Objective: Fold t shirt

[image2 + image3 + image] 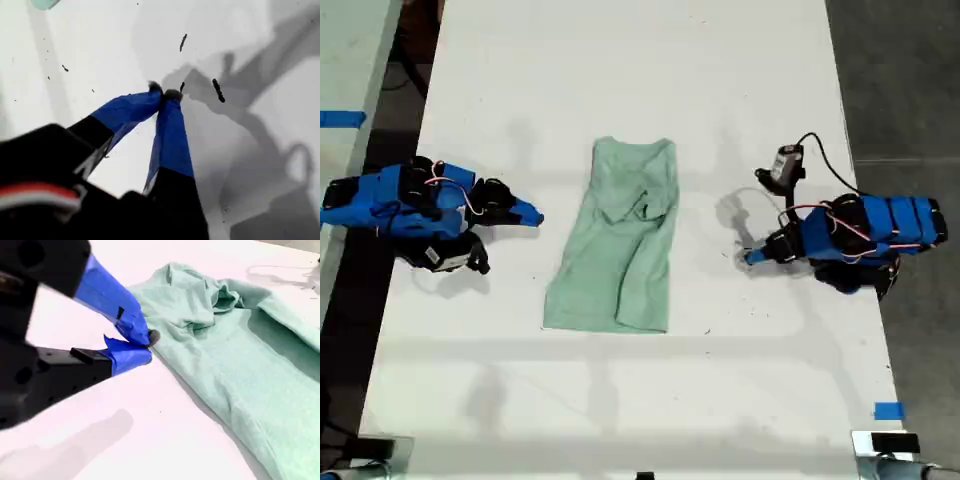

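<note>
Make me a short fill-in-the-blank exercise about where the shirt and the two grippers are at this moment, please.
1. The t shirt lies on the white ____, between the two arms.
2. My second gripper sits beside the shirt with its fingertips ____ and nothing between them.
3. In the exterior view, my first gripper is on the shirt's ____ side.
4. The colour of the shirt is pale ____.

Missing words: table; shut; right; green
</note>
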### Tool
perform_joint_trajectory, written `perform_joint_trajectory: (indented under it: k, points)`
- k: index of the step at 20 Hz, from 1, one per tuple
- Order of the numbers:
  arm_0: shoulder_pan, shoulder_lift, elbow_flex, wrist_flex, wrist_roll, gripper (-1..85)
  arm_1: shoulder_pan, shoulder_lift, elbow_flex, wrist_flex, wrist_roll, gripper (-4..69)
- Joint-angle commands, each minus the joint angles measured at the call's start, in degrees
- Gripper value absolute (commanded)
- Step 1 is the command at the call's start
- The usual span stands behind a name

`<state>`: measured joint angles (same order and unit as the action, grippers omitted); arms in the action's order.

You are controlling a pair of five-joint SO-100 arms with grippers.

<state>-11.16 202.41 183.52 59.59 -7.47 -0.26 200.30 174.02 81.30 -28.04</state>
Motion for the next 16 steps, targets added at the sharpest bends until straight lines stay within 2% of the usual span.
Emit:
perform_joint_trajectory:
  k: [1,12,15,16]
  points:
    - [4.31,0.18,1.05,-0.97,2.9,-0.2,1.23,-0.09,3.25,-2.37,10.37,1.8]
    - [4.75,-0.7,0.0,-0.88,1.49,-0.2,1.41,-0.09,3.25,-2.37,10.37,1.8]
    - [6.68,-22.68,-14.33,-0.35,-5.54,-0.2,1.76,-0.09,3.25,-2.37,10.2,1.8]
    - [7.91,-33.49,-22.32,0.53,-5.98,-0.2,1.93,-0.09,3.25,-2.37,10.2,1.8]
